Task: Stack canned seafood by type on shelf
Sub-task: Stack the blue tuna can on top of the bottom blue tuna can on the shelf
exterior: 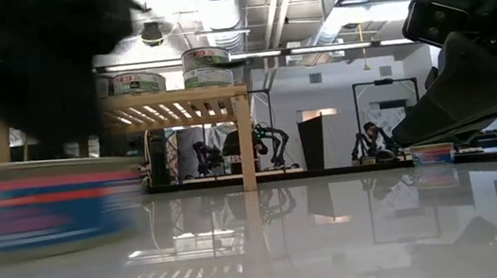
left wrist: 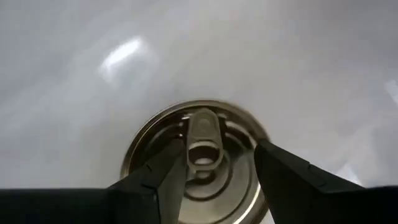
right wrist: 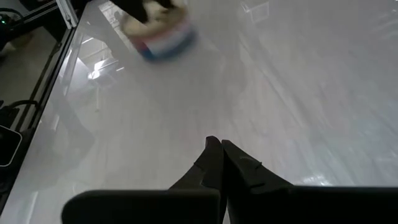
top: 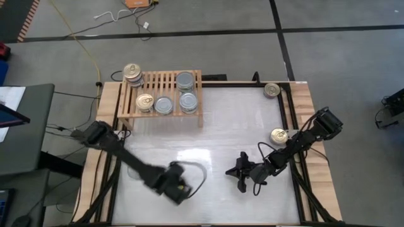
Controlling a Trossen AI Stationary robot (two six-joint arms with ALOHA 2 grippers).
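From above I see a white tabletop (top: 208, 126) with the low light-wood shelf (top: 161, 85) at its far left corner, and I place everything else by that shelf. On its slats sit a gold-topped stack (top: 132, 74) at the far left end, one gold-topped tin (top: 145, 102) near the front left, a silver-topped tin (top: 163, 105) beside it, and two silver-topped tins (top: 186, 90) toward the right end. My left claw (top: 178, 186) is well in front of the shelf, near the tabletop's front edge, its fingers clamped across a gold pull-tab tin (left wrist: 198, 155); in the wrist view one finger lies beside the tab and the other at the rim. My right claw (top: 238, 171) waits well to the shelf's front right, fingers pressed together, holding nothing. Two more gold-topped tins (top: 278, 134) rest far to the right of the shelf. I judge this tin belongs with the gold-topped ones, so I would lift it straight up, carry it clear above the shelf's front rail, centre it over a gold top, lower it level, and release only once it sits flush.
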